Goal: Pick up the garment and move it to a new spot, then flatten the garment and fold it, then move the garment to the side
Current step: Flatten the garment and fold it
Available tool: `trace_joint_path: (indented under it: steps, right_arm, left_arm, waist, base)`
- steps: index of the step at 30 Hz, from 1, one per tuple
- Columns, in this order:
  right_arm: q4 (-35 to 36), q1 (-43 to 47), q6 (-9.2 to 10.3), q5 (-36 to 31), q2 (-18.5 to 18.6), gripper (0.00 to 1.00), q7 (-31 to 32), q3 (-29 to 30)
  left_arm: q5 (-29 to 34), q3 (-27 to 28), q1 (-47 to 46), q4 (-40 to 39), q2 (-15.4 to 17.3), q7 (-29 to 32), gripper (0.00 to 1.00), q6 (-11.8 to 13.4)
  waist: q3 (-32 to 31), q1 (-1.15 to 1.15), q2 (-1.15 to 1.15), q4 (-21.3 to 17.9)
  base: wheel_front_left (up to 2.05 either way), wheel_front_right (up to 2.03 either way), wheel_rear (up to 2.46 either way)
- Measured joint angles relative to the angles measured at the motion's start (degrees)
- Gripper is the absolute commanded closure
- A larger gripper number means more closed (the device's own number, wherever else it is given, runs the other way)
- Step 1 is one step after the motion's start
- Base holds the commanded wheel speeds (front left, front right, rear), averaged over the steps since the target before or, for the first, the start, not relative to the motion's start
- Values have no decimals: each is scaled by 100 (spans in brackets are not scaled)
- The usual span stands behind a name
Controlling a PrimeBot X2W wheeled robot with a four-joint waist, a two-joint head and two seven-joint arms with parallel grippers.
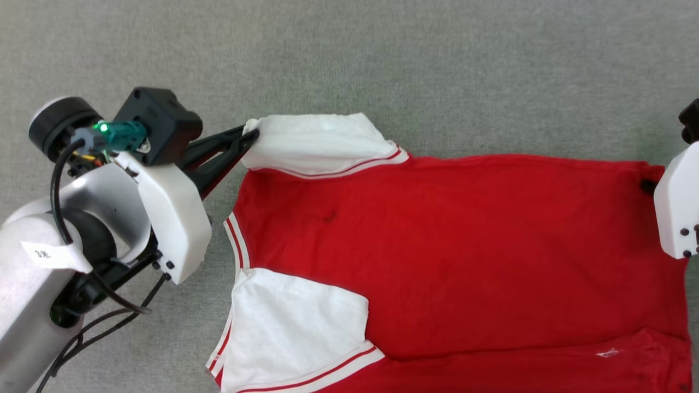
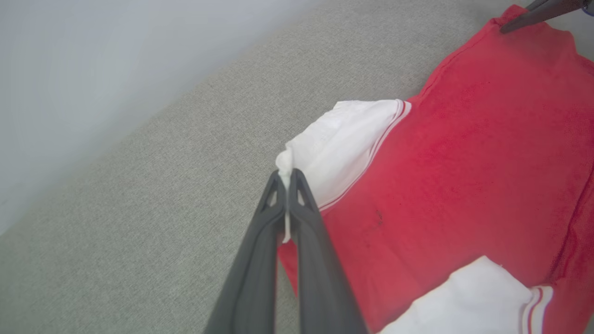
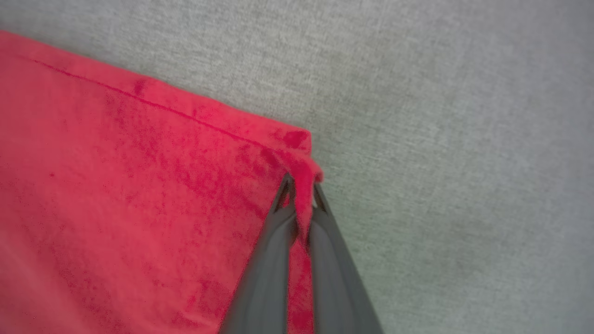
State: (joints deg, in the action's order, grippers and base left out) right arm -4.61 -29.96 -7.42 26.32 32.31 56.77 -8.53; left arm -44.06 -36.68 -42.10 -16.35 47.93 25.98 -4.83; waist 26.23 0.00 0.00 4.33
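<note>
The garment point(image 1: 464, 245) lies spread on the grey surface, plain red side up, neck to the left and hem to the right. Its two white sleeves with striped trim are folded in over the red body, one at the far edge point(image 1: 319, 143) and one at the near edge point(image 1: 297, 327). My left gripper point(image 1: 250, 136) is shut on the far sleeve's outer corner point(image 2: 287, 172). My right gripper point(image 3: 299, 188) is shut on the far hem corner of the garment point(image 3: 297, 144). The letters and number are hidden.
Grey woven fabric surface point(image 1: 382, 60) stretches beyond the garment on the far side and to the left. A pale wall point(image 2: 93, 55) rises past the surface's edge in the left wrist view. My left arm's cables point(image 1: 98, 322) hang at lower left.
</note>
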Motion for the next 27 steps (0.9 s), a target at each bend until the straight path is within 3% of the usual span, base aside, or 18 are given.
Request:
trace_joint_path:
  steps: [6,16,22,27]
  right_arm:
    - [220,254,-8,70,-37,100,-471,222]
    - [792,1642,-8,285,-214,100,-1143,748]
    - [1139,2588,-8,435,-353,100,-1243,909]
    - [1302,3112,-8,646,-282,100,-1217,1024]
  left_arm:
    - [-105,19,407,24,99,-133,100,149]
    - [-314,-73,1597,-304,417,-348,100,620]
    - [-517,-178,2503,-586,728,-501,100,915]
    - [-639,-376,3019,-476,882,-506,100,949]
  waist:
    - [-456,0,0,-66]
    - [-1217,0,0,-104]
    - [-1468,0,0,-99]
    - [-1475,-1,0,-70]
  base:
    - [0,0,0]
    - [0,0,0]
    - [0,0,0]
    - [0,0,0]
